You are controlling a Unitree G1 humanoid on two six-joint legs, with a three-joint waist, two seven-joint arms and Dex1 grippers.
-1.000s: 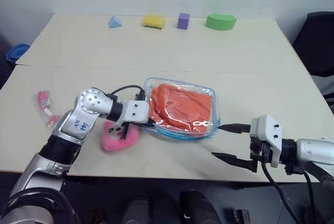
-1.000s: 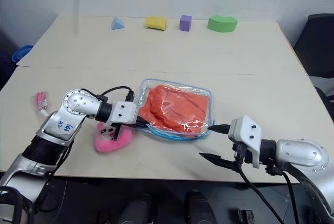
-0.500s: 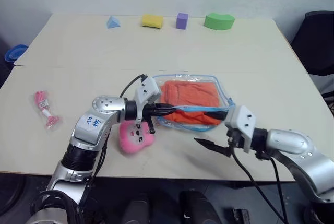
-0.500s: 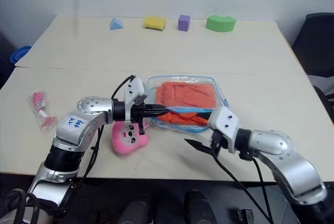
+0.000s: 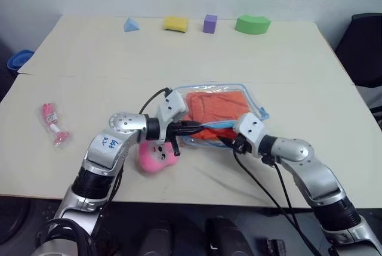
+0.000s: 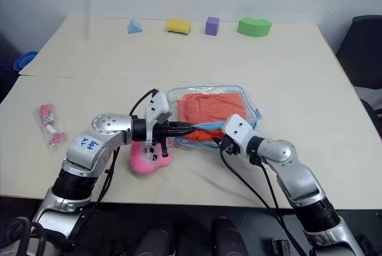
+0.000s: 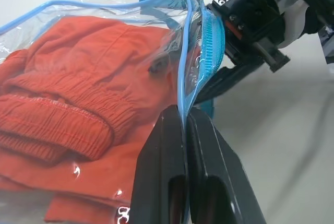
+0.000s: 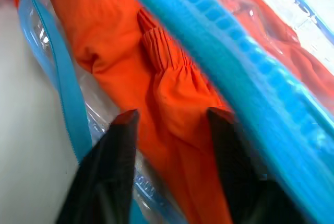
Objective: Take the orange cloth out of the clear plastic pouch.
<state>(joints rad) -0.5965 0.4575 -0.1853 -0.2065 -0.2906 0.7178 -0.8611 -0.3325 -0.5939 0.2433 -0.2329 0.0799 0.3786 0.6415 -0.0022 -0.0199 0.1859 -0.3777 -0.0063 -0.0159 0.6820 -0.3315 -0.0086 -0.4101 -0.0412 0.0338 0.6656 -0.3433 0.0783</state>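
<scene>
Orange cloth [image 5: 218, 108] lies folded inside a clear plastic pouch [image 5: 253, 102] with light blue edging, near the middle of a pale table [image 5: 286, 65], between the two robot arms. Nearest the table's front edge, a pink plush toy [image 5: 154, 156] sits just under the left forearm. The left gripper [image 5: 194, 126] reaches in from the left with its two black fingers [image 7: 180, 166] pressed tight together on the pouch's blue edge, lifting that edge off the table. The right gripper [image 5: 230, 139] comes in from the right, at the pouch's open mouth beside the blue zipper [image 8: 219, 51]. Its two fingers [image 8: 112, 145] stand partly apart inside the opening, one on each side of a gathered fold of the cloth; they are not closed on it. Off to the far left, well apart, lies a small pink packet [image 5: 52, 123]. Along the far edge of the table sit four foam shapes in a row: a blue pyramid [image 5: 131, 24], a yellow block [image 5: 175, 24], a purple cube [image 5: 209, 23] and a green arch [image 5: 252, 24].
</scene>
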